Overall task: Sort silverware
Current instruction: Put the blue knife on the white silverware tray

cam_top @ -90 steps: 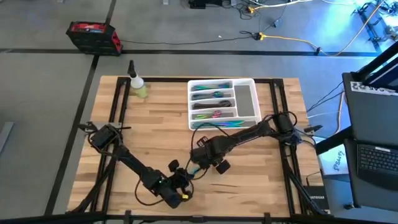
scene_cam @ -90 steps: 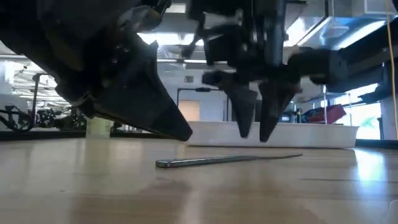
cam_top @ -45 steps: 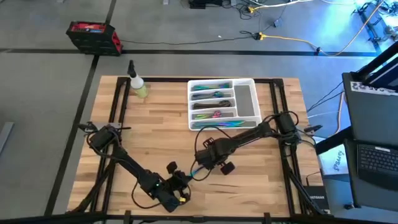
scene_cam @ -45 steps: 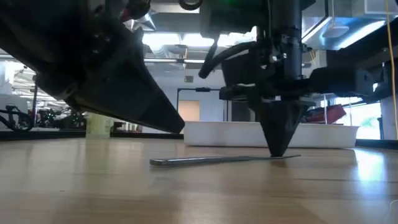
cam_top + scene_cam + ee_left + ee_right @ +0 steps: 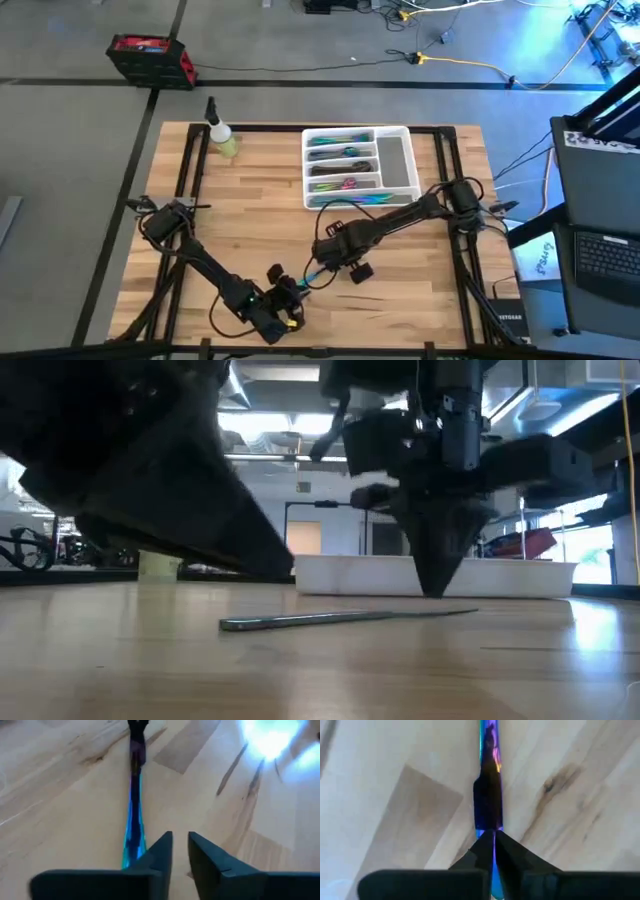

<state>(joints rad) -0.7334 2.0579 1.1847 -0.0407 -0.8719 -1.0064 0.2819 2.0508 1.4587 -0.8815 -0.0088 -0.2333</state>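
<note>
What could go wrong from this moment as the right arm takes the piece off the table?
The right gripper is shut just above the silverware piece, not holding it; if it then pinches one end only, the long free end may swing or slip out on the lift. The left gripper sits right beside that free end and could get clipped. The tray already holds pieces, so a tilted drop could land across compartments.

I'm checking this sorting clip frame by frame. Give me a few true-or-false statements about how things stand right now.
1. The right gripper is shut above a rainbow-coloured utensil. True.
2. That utensil hangs high above the table. False: in the low view it lies flat on the wood.
3. The left gripper grips it. False: its fingers stand slightly apart beside it.
4. The white tray already holds silverware. True.
5. The spray bottle stands inside the tray. False: it stands apart, near the far left corner.
</note>
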